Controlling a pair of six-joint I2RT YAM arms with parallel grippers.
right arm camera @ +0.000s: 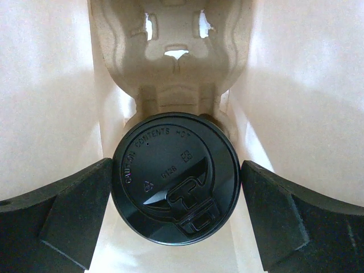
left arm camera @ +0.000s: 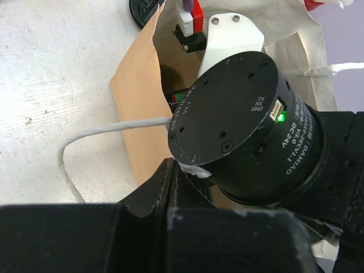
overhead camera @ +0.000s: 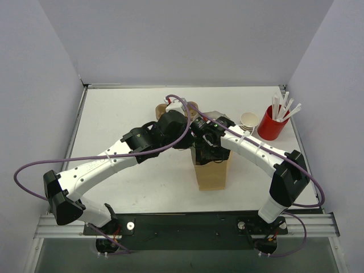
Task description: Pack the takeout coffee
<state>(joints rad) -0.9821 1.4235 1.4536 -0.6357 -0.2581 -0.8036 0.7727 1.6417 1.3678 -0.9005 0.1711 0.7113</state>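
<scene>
The takeout coffee shows only in the right wrist view, as its round black lid, deep inside the brown paper bag. A moulded pulp cup carrier lies just beyond it. My right gripper reaches down into the bag and is shut on the lid, one finger on each side. My left gripper is shut at the bag's rim, pinching a white bit of the bag's cord handle. The bag's brown side stands upright beside it.
A red cup of white sticks and a stack of unlidded tan cups stand at the right back. Brown paper items lie behind the arms. A black round object lies on the table beyond the bag. White walls enclose the table.
</scene>
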